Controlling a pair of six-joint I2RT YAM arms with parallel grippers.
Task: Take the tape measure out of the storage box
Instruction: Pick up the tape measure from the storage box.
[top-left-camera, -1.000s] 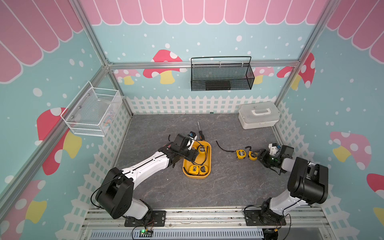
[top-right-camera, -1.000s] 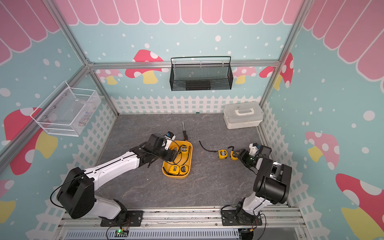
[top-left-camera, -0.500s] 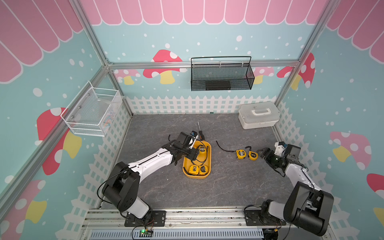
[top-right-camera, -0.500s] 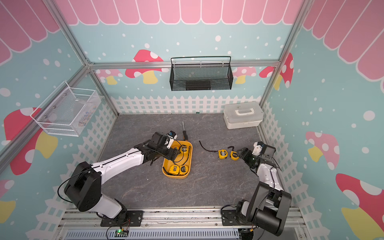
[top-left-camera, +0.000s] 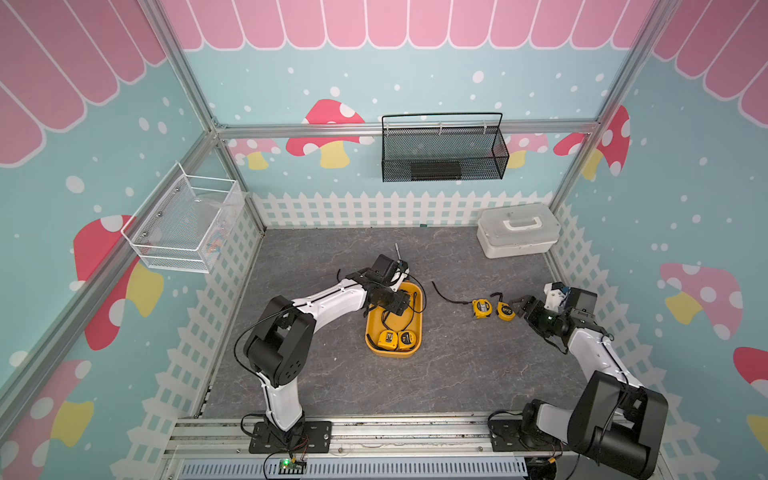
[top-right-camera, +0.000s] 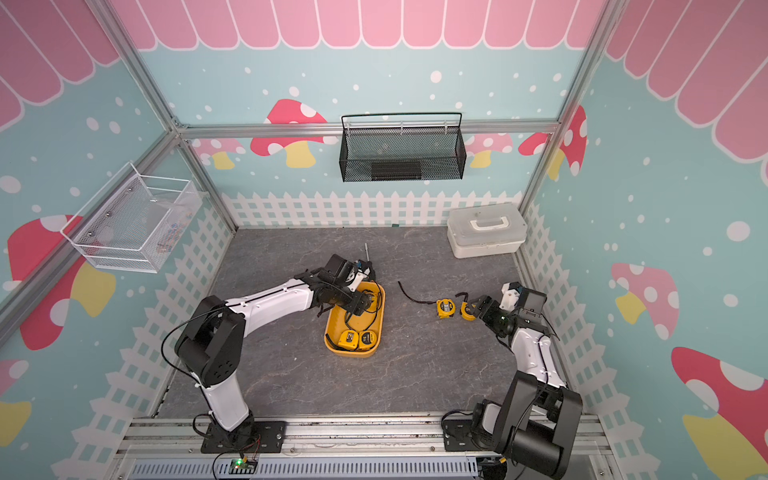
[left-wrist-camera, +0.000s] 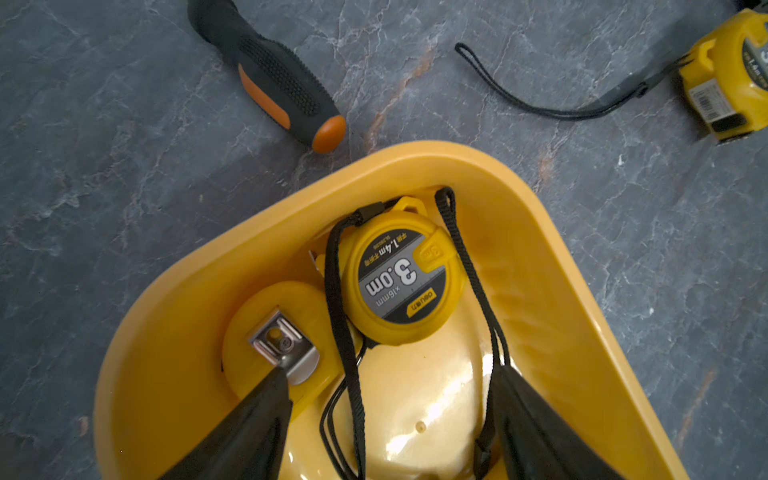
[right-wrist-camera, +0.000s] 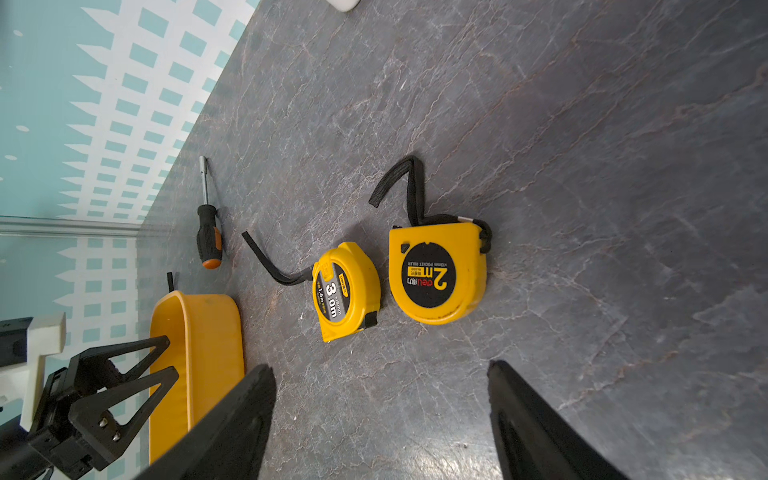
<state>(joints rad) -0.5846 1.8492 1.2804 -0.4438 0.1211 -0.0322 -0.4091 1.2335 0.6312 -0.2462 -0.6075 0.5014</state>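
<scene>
Your left gripper (left-wrist-camera: 388, 374) hangs open-jawed and empty inside the storage box (left-wrist-camera: 552, 266), lined up to grasp the tape measure (left-wrist-camera: 401, 276) in its corner. Your right gripper (right-wrist-camera: 380, 368), likewise released, holds nothing.

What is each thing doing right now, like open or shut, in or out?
Storage box, lidless.
Label-up tape measure, in the box.
Clip-up tape measure, in the box.
2m tape measure, out, on the table.
Neighbouring tape measure, out too.
White case, shut.
Screwdriver, lying flat.
Left gripper, open, inside the box.
Right gripper, open, empty.
</scene>
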